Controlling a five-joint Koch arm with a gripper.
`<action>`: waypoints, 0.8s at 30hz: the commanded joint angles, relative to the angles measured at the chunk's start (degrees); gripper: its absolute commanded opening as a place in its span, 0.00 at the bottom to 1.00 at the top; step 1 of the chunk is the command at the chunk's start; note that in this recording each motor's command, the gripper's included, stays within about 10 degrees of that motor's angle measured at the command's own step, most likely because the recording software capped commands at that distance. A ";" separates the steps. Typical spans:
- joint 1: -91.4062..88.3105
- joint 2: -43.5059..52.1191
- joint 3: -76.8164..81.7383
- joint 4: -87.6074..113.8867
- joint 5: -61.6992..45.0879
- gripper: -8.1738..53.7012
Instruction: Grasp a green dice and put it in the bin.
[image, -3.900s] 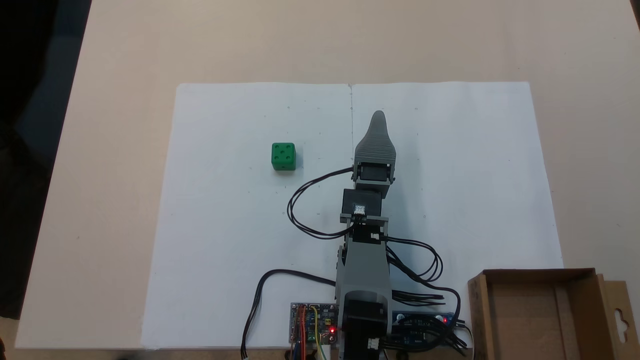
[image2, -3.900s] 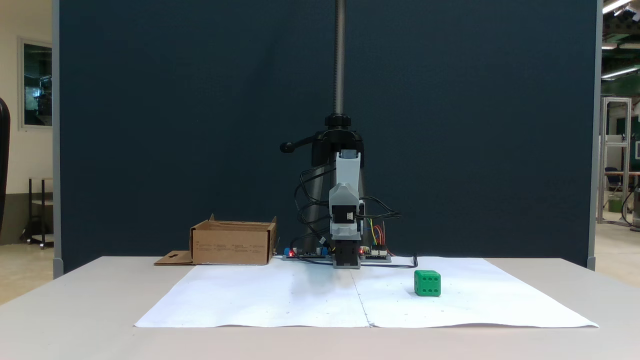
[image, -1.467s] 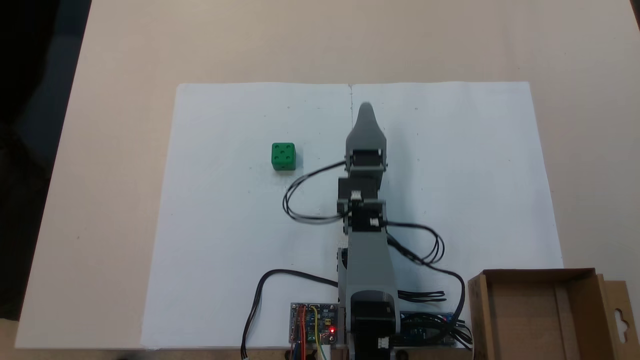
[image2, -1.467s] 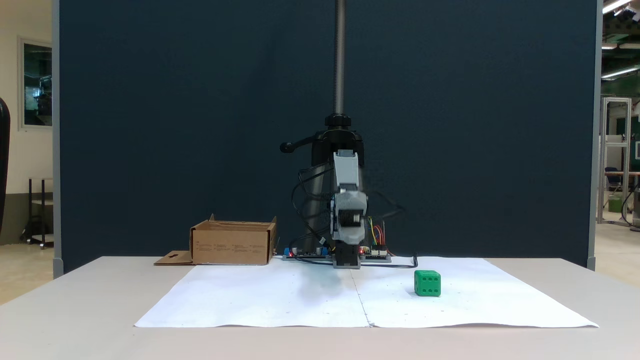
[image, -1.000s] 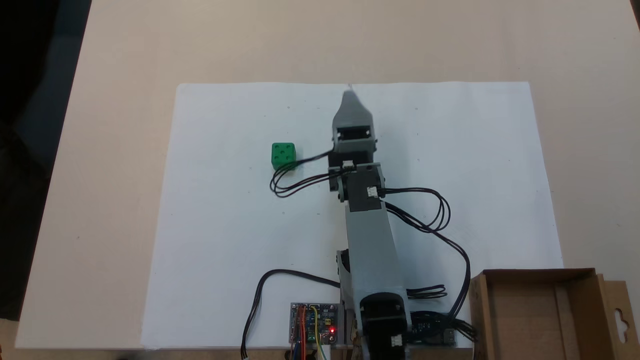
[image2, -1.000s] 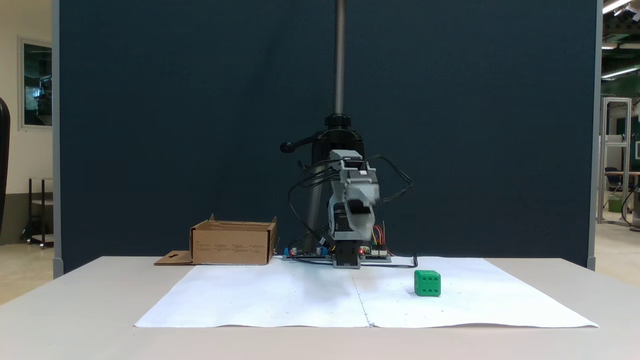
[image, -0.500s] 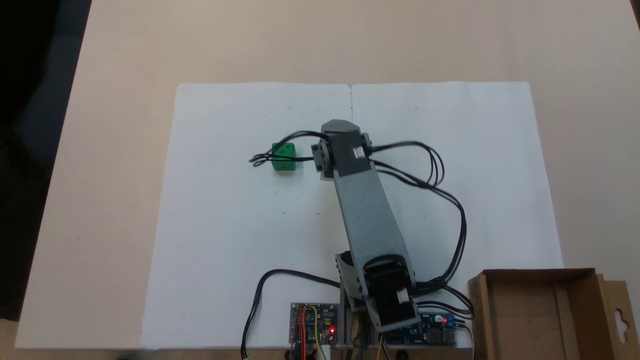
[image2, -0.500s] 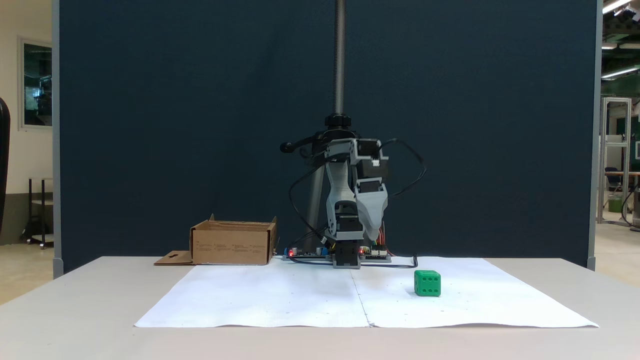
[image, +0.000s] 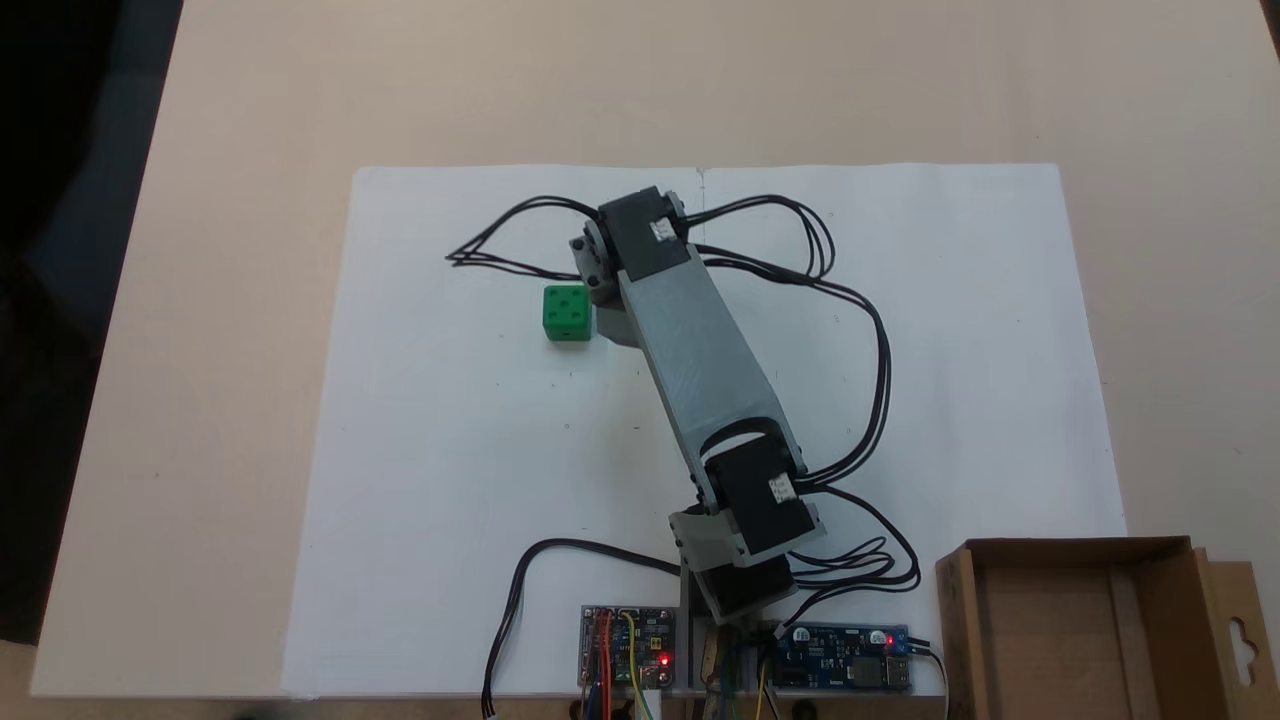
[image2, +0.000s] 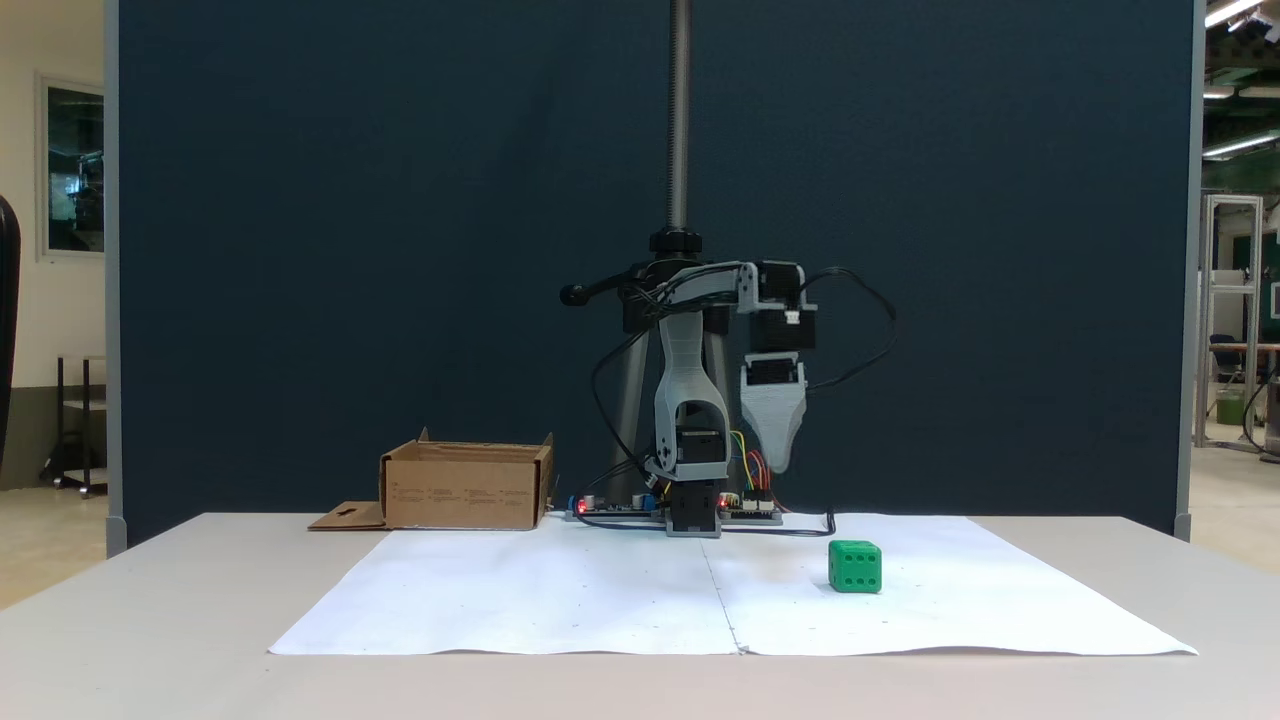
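The gripper (image2: 778, 462) hangs tip-down above the paper, its jaws one behind the other, so whether they are parted cannot be told. The green dice (image: 567, 313) (image2: 855, 566) sits flat on the white paper (image: 450, 450), square to its edges, five pips up, just beside the arm's forearm (image: 700, 350) from above. Bare paper surrounds it. The bin (image: 1080, 630) stands well apart at the table's (image: 250, 120) corner.

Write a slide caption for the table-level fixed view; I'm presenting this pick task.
Arm's end effector hangs above the paper, up and left of the green dice; the bin waits at left.
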 joint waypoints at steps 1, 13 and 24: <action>-2.29 -1.23 -3.25 2.55 5.36 0.80; -10.72 -9.40 -4.66 -1.76 8.53 0.80; -11.25 -13.89 -4.75 -7.21 8.53 0.80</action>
